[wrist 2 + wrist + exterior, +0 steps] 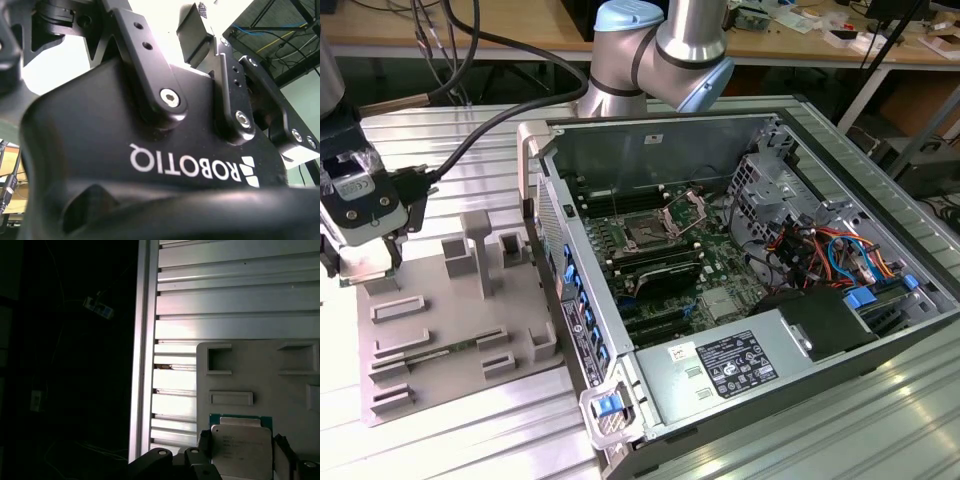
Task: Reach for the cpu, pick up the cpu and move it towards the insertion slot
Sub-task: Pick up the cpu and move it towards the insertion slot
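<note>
The cpu [240, 450], a flat dull-silver square on a green base, sits between my two black fingers [203, 440] in the first wrist view. The gripper [241, 442] is shut on its opposite edges. It holds the chip just over the grey fixture plate [260, 380]. In the exterior view the gripper [365, 268] hangs over the plate's far corner at the exterior view's left. The insertion slot [648, 233], a dark square with a raised metal bracket, lies inside the open computer case, well to the exterior view's right. The gripper's black housing [125, 125] shows in the second wrist view.
The grey fixture plate [450, 330] carries upright posts [478, 250] and several rimmed recesses. The case wall [650, 145] stands between plate and motherboard. The ribbed aluminium table [225, 300] ends at an edge [145, 340] close beside the gripper. A thick cable [470, 140] trails from the wrist.
</note>
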Available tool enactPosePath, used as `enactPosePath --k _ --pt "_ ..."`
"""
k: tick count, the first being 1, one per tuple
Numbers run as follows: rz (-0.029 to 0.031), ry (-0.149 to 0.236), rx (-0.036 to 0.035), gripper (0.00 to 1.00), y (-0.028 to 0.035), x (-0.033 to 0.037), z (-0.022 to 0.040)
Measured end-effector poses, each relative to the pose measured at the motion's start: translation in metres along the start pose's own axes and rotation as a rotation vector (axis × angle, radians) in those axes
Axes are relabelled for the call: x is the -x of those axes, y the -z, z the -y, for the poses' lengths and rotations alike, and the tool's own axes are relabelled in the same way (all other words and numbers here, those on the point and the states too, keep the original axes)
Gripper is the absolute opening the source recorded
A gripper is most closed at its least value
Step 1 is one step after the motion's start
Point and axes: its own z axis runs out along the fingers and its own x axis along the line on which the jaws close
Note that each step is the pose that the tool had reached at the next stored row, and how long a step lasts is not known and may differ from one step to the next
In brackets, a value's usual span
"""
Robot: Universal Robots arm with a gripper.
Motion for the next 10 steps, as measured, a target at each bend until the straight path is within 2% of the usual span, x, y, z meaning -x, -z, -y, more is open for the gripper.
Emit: enactPosePath --k 10 --pt "0.0000 0.000 0.0000 0.55 0.0046 0.0000 -0.0002"
